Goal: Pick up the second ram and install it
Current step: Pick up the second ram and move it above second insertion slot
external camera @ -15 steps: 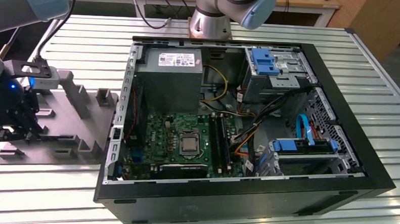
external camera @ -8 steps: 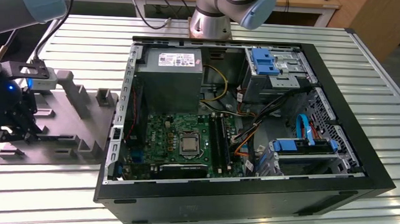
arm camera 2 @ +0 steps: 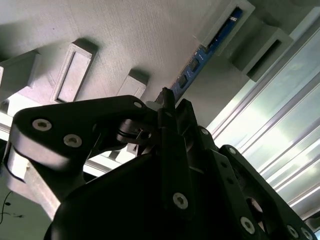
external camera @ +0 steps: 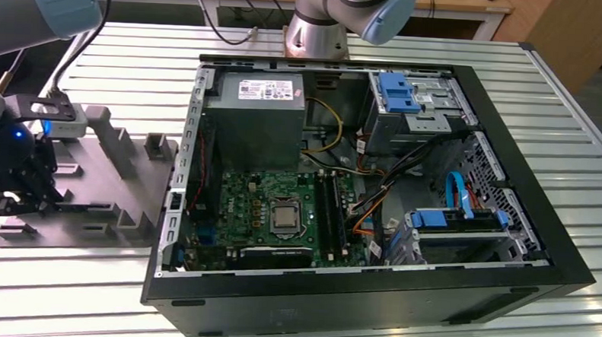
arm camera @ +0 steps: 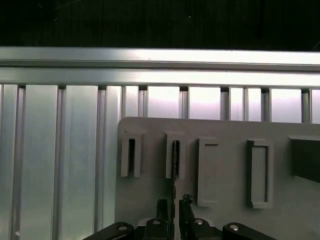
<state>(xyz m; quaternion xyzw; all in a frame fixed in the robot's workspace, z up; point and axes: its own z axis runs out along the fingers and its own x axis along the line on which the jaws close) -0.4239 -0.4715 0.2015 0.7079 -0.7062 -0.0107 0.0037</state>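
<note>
The second ram point(arm camera 2: 199, 61) is a thin dark-blue strip with black chips, standing on edge in a slot of the grey holder block point(arm camera 2: 115, 30). In the first wrist view the second ram point(arm camera: 175, 156) appears edge-on in its slot. My gripper point(arm camera 2: 173, 101) has its two black fingers open around one end of the strip, one on each side; in the first wrist view the gripper point(arm camera: 174, 202) sits right at that slot. In the exterior view my gripper point(external camera: 17, 190) hangs over the holder block point(external camera: 112, 179), at the view's left, beside the computer.
An open computer case point(external camera: 567, 260) lies on its side on the slatted aluminium table point(external camera: 588, 112). Inside are the green motherboard point(external camera: 244, 204), long black slot rails point(external camera: 330, 204), a grey power supply point(external camera: 252, 113) and blue drive brackets point(external camera: 396, 93). The holder block has several more slots point(arm camera: 260, 172).
</note>
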